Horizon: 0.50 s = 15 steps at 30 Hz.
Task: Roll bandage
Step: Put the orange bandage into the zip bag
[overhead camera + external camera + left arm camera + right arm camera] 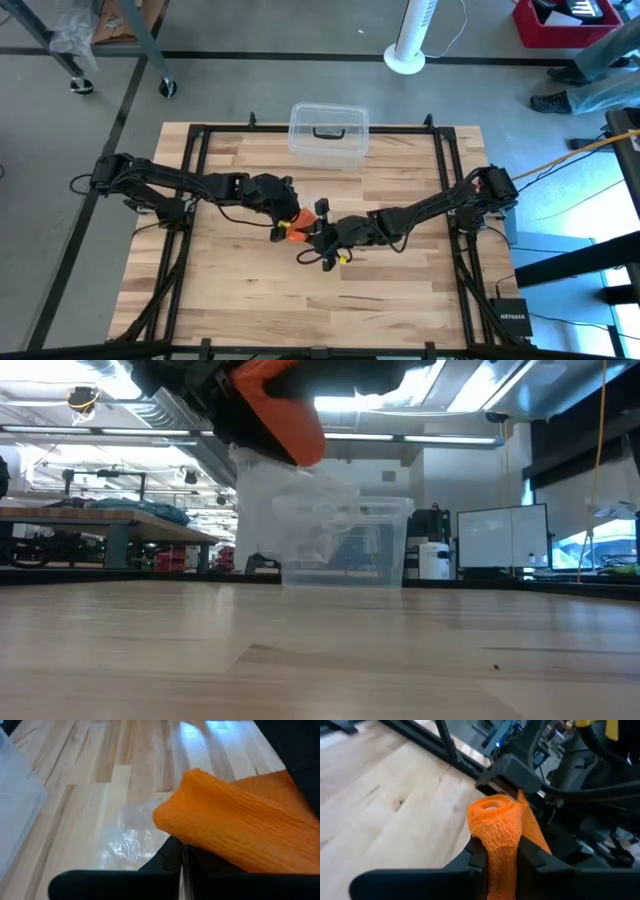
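Observation:
The orange bandage is held off the table between both grippers, near the table's middle. My right gripper holds its rolled part, which shows its open core end. My left gripper is shut, with a loose stretch of the orange strip lying over its fingers. In the low view the bandage hangs well above the tabletop. A small clear plastic piece shows below the left gripper. My left gripper has the loose orange strip at its shut fingers. The cloth itself covers the place of contact, so I cannot tell edge from fold. The strip is lifted clear of the table. My right gripper pinches the roll's side between its two fingers, which lie across the roll. The core end points away from the gripper. The roll is clear of the table.
A clear plastic box with a dark handle stands at the table's far edge, also in the low view. Black frame rails run along the table's sides. Bare wood lies toward the near edge.

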Each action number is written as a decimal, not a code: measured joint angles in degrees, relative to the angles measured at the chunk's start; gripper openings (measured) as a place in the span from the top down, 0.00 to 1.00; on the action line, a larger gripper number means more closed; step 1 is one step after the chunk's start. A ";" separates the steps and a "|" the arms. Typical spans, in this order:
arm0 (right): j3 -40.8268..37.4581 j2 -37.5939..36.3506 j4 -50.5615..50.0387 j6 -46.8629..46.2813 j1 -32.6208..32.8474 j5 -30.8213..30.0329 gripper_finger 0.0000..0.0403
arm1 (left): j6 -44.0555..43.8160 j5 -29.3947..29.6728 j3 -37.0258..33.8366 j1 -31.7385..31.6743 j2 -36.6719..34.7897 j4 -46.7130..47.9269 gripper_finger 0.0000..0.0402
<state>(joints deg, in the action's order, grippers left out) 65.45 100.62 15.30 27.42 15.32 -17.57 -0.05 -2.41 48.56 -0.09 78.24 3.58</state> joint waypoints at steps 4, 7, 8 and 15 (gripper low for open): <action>-0.22 0.04 1.64 -0.05 0.08 1.77 0.88 | -0.14 0.67 0.00 0.00 0.00 -0.59 1.00; -0.22 0.04 2.34 -0.05 0.07 3.80 0.88 | -0.35 0.90 0.14 0.00 -0.01 -2.15 1.00; -0.22 0.04 2.50 -0.04 0.03 4.19 0.88 | -0.35 0.90 0.17 0.00 -0.04 -2.25 1.00; -0.22 0.04 0.67 1.33 -1.16 3.71 0.88 | -0.89 1.16 0.17 0.00 -0.04 -3.19 1.00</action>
<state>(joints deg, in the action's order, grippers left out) 65.23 100.66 15.97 28.75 14.16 -13.86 -0.95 -1.26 48.73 -0.10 78.19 0.38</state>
